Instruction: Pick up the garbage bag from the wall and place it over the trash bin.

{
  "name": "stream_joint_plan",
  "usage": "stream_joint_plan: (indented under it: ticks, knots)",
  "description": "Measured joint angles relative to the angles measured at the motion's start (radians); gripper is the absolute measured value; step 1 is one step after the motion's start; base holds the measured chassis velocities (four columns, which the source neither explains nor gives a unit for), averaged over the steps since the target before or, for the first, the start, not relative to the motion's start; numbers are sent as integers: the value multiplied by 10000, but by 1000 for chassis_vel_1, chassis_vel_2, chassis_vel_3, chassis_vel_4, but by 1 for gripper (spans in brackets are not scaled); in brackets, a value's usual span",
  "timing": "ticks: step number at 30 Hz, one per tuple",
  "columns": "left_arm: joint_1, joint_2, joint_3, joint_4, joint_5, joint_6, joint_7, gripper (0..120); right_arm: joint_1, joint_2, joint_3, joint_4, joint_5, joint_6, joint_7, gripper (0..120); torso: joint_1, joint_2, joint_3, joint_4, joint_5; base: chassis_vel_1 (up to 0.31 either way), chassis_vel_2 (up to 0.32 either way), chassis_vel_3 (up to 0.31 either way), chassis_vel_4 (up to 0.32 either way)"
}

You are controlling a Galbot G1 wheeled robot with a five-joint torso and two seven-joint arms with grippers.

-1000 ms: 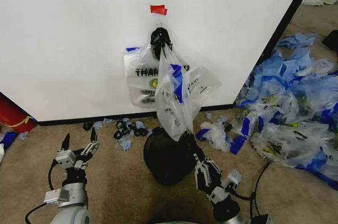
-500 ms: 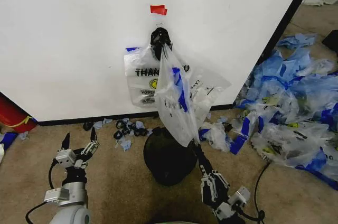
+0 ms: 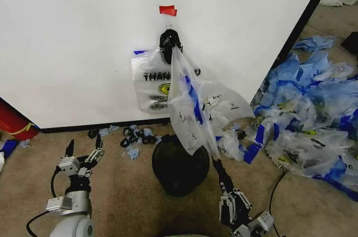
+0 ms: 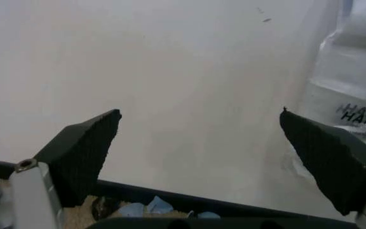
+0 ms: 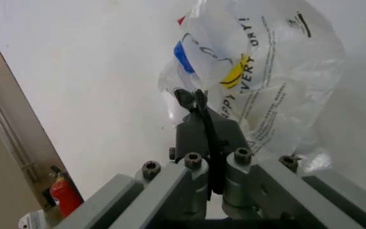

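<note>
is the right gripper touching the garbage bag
Touching. The right wrist view shows the right gripper shut on a pinch of the garbage bag; the head view shows the bag stretched toward it.

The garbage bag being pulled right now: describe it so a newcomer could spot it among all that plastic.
Start at the white wall and find the red tape with a black hook below. The garbage bag stretches from that hook down to the right tool, shut on its lower corner above the trash bin. Unlike the flat bag behind or the floor pile, it is drawn taut.
</note>
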Motion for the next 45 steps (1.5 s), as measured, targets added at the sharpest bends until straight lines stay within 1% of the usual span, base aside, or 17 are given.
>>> stream_joint_plan:
  ticks: [2, 8, 9, 14, 17, 19, 24, 27, 31, 32, 34, 36, 37, 38, 42, 44, 45]
  knots:
    - [-13, -22, 7, 16, 13, 0, -1, 99, 222, -22, -110, -12, 0, -168, 117, 0, 0, 0, 0, 0, 1, 0, 0, 0, 0]
    - [-30, -184, 30, 44, 153, 28, -1, 99, 2077, -392, -751, -325, 249, -1047, 951, 0, 0, -1, 1, 2, -8, 0, 0, 0, 0]
    - [-30, -184, 30, 44, 153, 28, -1, 99, 2077, -392, -751, -325, 249, -1047, 951, 0, 0, -1, 1, 2, -8, 0, 0, 0, 0]
    - [-1, -233, -16, -21, 222, 101, -13, 99, 3386, -728, -1076, -685, 886, -1483, 1285, 0, 0, -1, 1, 4, -8, 0, 0, 0, 0]
    - [-59, -182, 14, -23, 234, 211, -18, 99, 3633, -835, -1100, -789, 1084, -1571, 1317, 0, 1, -1, 1, 4, -9, 0, 0, 0, 0]
    - [-127, -151, 48, -14, 245, 274, -17, 99, 3849, -905, -1111, -940, 1191, -1596, 1335, 0, 1, -1, 1, -5, -11, 0, 0, 0, 0]
    - [-38, -211, 57, -182, 256, 301, -36, 99, 4352, -968, -1322, -1220, 1320, -1675, 1410, 0, 1, -1, 2, 5, -14, 0, 0, 0, 0]
    - [176, -191, 186, -933, 58, 629, -113, 99, 4501, -986, -1413, -1374, 1333, -1694, 1413, 0, 1, -1, 1, 3, -9, 0, 0, 0, 0]
    - [546, 131, 448, -2650, -668, 1453, -196, 99, 4740, -1015, -1589, -1539, 1352, -1715, 1412, 0, 0, -1, 1, 3, -6, 0, 0, 0, 0]
    - [546, 131, 448, -2650, -668, 1453, -196, 99, 4740, -1015, -1589, -1539, 1352, -1715, 1412, 0, 0, -1, 1, 3, -6, 0, 0, 0, 0]
    - [709, 473, 625, -3599, -1232, 1976, -283, 98, 4847, -1015, -1689, -1569, 1388, -1741, 1413, 0, 0, -1, 0, 2, -9, 0, 0, 0, 0]
    - [854, 833, 761, -4269, -1774, 2424, -347, 98, 4922, -1016, -1798, -1585, 1410, -1770, 1413, 0, 0, 0, 0, 2, -8, 0, 0, 0, 0]
    - [905, 993, 807, -4507, -2044, 2622, -395, 98, 4939, -1017, -1846, -1593, 1413, -1781, 1413, 0, 0, -1, 0, 1, -11, 0, 0, 0, 0]
    - [905, 993, 807, -4507, -2044, 2622, -395, 98, 4939, -1017, -1846, -1593, 1413, -1781, 1413, 0, 0, -1, 0, 1, -11, 0, 0, 0, 0]
    - [1092, 1829, 965, -5432, -3581, 3498, -708, 98, 5032, -1020, -2112, -1665, 1409, -1846, 1409, 0, 0, -1, 0, 1, -12, 0, 0, 0, 0]
    - [1113, 2203, 995, -5615, -4472, 3922, -878, 98, 5125, -1016, -2296, -1734, 1397, -1877, 1408, 0, 0, 0, 0, 1, -5, 0, 0, 0, 0]
    - [1113, 2203, 995, -5615, -4472, 3922, -878, 98, 5125, -1016, -2296, -1734, 1397, -1877, 1408, 0, 0, 0, 0, 1, -5, 0, 0, 0, 0]
